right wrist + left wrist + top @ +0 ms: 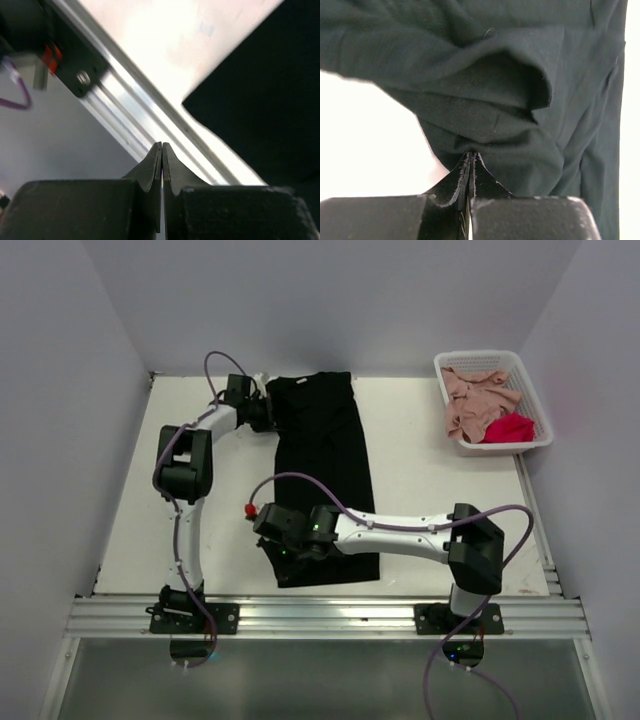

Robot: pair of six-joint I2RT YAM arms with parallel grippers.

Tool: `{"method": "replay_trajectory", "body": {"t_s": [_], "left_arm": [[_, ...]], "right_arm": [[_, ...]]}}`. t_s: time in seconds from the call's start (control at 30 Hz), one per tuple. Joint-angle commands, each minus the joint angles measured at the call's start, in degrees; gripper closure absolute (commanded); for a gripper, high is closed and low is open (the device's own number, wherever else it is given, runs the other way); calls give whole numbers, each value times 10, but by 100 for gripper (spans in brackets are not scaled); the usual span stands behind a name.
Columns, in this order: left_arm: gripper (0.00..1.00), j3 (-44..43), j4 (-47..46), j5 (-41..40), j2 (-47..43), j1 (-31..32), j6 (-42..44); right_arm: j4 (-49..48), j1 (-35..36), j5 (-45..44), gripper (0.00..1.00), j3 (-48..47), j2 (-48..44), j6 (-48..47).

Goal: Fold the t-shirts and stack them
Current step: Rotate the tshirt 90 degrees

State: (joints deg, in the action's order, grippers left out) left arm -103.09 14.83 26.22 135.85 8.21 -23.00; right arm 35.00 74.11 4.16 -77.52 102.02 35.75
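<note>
Aluminium rail [330, 615] runs along the near worktop [430, 480] edge. Right gripper [161, 146] is closed tip to tip with nothing visible between them, hovering at the near-left corner of the black t-shirt [325, 455]. The shirt lies lengthwise down the worktop centre, near edge to far. At its far-left corner the left gripper [471, 155] is closed and empty just over a bunched fold of the black cloth. Far right: white basket [446, 368] holds the pink t-shirt [475, 400] and the red t-shirt [508, 427].

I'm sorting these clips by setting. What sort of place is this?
Likely a robot lab cell, not a home: white table boxed in by plain walls, two arms bolted to an aluminium rail.
</note>
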Motion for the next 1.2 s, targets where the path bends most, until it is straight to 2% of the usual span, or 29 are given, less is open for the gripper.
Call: {"method": "replay_trajectory", "body": {"t_s": [0.0, 0.03, 0.07, 0.1, 0.13, 0.17, 0.23, 0.3, 0.43, 0.47, 0.53, 0.57, 0.6, 0.63, 0.67, 0.7, 0.77, 0.8, 0.87, 1.0, 1.17], "left_arm": [[99, 67, 23, -7, -68, 10, 23], [88, 84, 24, -19, -82, 10, 26], [55, 93, 24, -25, -97, 10, 26], [40, 103, 20, -33, -133, 10, 26], [29, 127, 5, -51, -152, 10, 26], [18, 138, -3, -60, -171, 10, 27], [11, 150, -15, -81, -214, 11, 29], [9, 139, -9, -89, -226, 11, 34], [9, 102, 34, -76, -216, 11, 31], [14, 108, 36, -74, -219, 12, 29], [25, 146, 28, -86, -243, 22, 24], [41, 163, 24, -90, -255, 27, 22], [51, 185, 15, -93, -282, 40, 17], [63, 231, 4, -106, -298, 49, 9], [90, 255, 0, -115, -312, 58, 2], [98, 278, -8, -120, -343, 83, 1], [100, 371, -33, -130, -386, 127, -13], [100, 372, -33, -130, -399, 142, -13], [100, 428, -58, -131, -422, 169, -25], [100, 473, -64, -150, -450, 221, -32], [100, 486, -65, -166, -431, 225, -33]], "right_arm": [[67, -56, -97, 100, -111, -43, -64], [77, -77, -104, 89, -128, -40, -67], [90, -100, -108, 82, -143, -39, -72], [90, -146, -108, 75, -165, -38, -77], [93, -166, -135, 58, -176, -38, -81], [103, -183, -150, 52, -189, -32, -95], [110, -225, -184, 45, -226, -24, -111], [119, -257, -195, 37, -255, -4, -132], [134, -286, -210, 37, -276, 39, -151], [130, -290, -209, 41, -271, 43, -154], [116, -295, -202, 64, -235, 48, -151], [98, -296, -189, 78, -220, 48, -143], [89, -305, -181, 100, -190, 48, -137], [83, -309, -171, 100, -176, 46, -132], [62, -314, -157, 100, -162, 45, -126], [49, -323, -146, 100, -129, 42, -123], [25, -338, -152, 100, -91, 37, -115], [20, -344, -149, 100, -81, 37, -112], [10, -361, -154, 100, -65, 46, -108], [-13, -391, -145, 100, -27, 61, -103], [-42, -430, -110, 100, -12, 100, -97]]}}
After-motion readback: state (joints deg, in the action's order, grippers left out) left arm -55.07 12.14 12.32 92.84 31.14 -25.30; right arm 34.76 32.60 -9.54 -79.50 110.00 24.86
